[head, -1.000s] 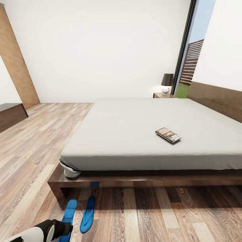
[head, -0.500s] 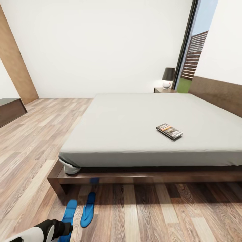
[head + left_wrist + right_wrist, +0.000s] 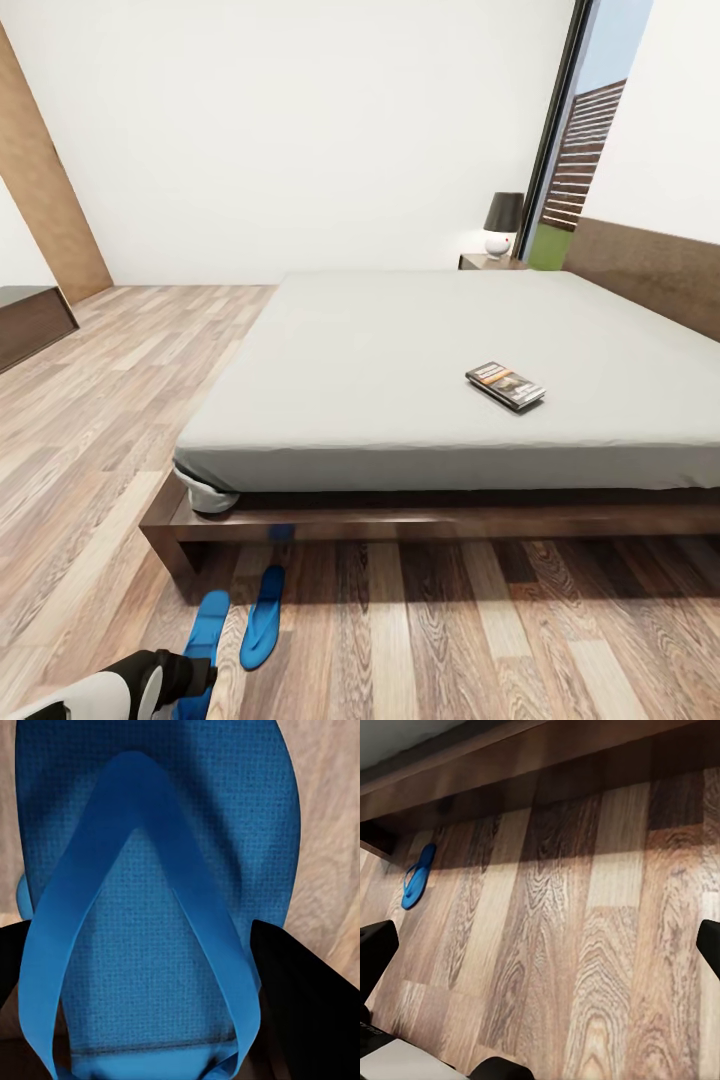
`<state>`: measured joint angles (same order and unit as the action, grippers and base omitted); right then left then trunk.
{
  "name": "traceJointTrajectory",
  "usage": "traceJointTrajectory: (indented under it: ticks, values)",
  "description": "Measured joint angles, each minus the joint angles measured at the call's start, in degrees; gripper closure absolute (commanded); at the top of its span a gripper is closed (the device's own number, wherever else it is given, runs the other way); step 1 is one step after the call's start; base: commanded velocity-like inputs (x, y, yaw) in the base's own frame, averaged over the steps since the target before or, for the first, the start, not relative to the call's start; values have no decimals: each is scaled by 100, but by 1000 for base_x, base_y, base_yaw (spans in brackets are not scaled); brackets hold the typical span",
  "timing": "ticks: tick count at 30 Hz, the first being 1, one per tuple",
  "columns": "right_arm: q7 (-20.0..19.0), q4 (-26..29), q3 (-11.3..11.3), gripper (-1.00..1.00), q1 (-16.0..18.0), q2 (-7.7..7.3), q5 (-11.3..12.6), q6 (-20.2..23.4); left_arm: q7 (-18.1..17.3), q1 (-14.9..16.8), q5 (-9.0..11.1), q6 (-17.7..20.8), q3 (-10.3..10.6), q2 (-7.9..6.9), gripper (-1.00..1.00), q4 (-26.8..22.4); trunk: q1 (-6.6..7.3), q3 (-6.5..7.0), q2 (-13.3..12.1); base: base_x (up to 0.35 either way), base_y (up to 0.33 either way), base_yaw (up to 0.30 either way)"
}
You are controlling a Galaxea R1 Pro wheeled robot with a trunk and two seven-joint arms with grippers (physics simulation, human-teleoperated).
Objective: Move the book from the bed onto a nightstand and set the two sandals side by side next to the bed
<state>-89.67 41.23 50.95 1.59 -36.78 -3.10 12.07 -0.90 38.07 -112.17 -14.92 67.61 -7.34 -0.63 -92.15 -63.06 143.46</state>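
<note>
Showing plain white walls (image 3: 300, 130) meeting wood-plank floor (image 3: 100, 420), grain running in mixed brown and pale strips. Standing at far left, tall brown wooden panel (image 3: 45, 215), low dark cabinet (image 3: 30, 320) just beside. Opening at far right, tall dark-framed window (image 3: 575, 140), showing slatted fence, grass, blue sky. Sitting in far corner, small lamp (image 3: 502, 222), dark shade, white base. Falling evenly, soft daylight.

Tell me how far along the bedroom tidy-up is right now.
Nothing looks finished yet. The thin dark paperback book lies on the pale grey mattress of the bed, not on the dark brown nightstand by the lamp. In hand: the left gripper holds one bright blue sandal up off the wooden floor, beside the other blue sandal. Left: confirm the pair, move the book.
</note>
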Motion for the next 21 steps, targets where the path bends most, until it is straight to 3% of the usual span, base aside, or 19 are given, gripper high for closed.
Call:
traceJointTrajectory:
  ticks: [21]
  values:
    - [0,3,0,-100,0,-7,0,-2,-6,-3,-1,3,0,5,100,0,0,0,0,43,-15,0]
